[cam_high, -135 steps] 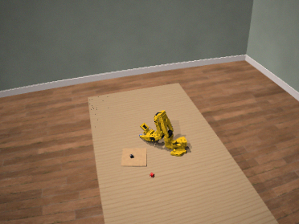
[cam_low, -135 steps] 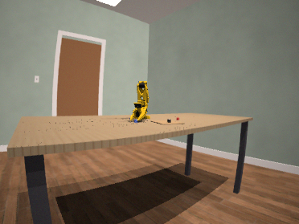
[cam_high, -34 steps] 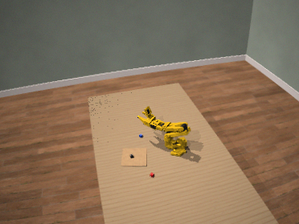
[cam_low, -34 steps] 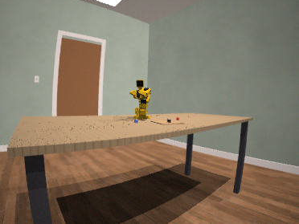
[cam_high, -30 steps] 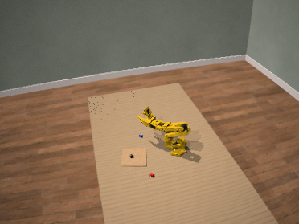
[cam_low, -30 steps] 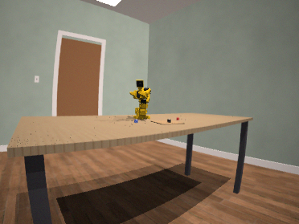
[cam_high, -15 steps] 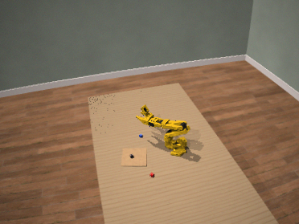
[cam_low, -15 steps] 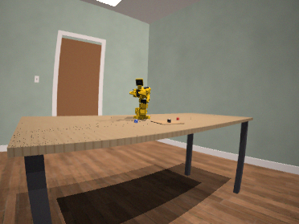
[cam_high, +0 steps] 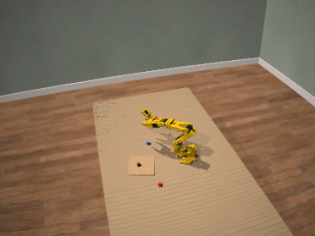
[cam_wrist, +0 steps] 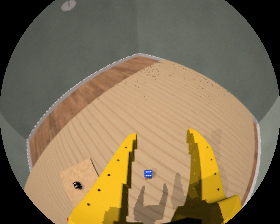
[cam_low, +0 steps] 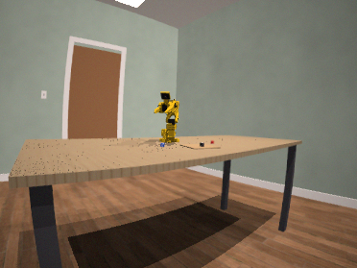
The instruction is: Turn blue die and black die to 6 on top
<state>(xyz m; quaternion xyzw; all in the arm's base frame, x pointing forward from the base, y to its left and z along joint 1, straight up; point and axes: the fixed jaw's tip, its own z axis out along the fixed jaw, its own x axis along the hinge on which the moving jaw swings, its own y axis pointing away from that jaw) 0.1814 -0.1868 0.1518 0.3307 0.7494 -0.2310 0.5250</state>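
The blue die (cam_high: 148,143) (cam_low: 162,145) (cam_wrist: 148,173) lies on the table, off the mat; its face towards the wrist camera shows several white pips, the exact number hard to tell. The black die (cam_high: 139,164) (cam_low: 202,144) (cam_wrist: 77,185) is on the tan mat (cam_high: 148,170) (cam_wrist: 88,171); its pips are too small to read. The red die (cam_high: 160,184) (cam_low: 212,142) lies on the table beyond the mat, its number unreadable. My gripper (cam_high: 142,123) (cam_wrist: 161,133) is open and empty, raised high above the table, its jaws apart.
The wooden table (cam_high: 178,204) (cam_low: 96,157) carries the arm's base (cam_high: 188,160) (cam_low: 169,138), to the right of the mat in the top view. Small dark specks dot the table's far left corner there. The arm's shadow falls beside the blue die.
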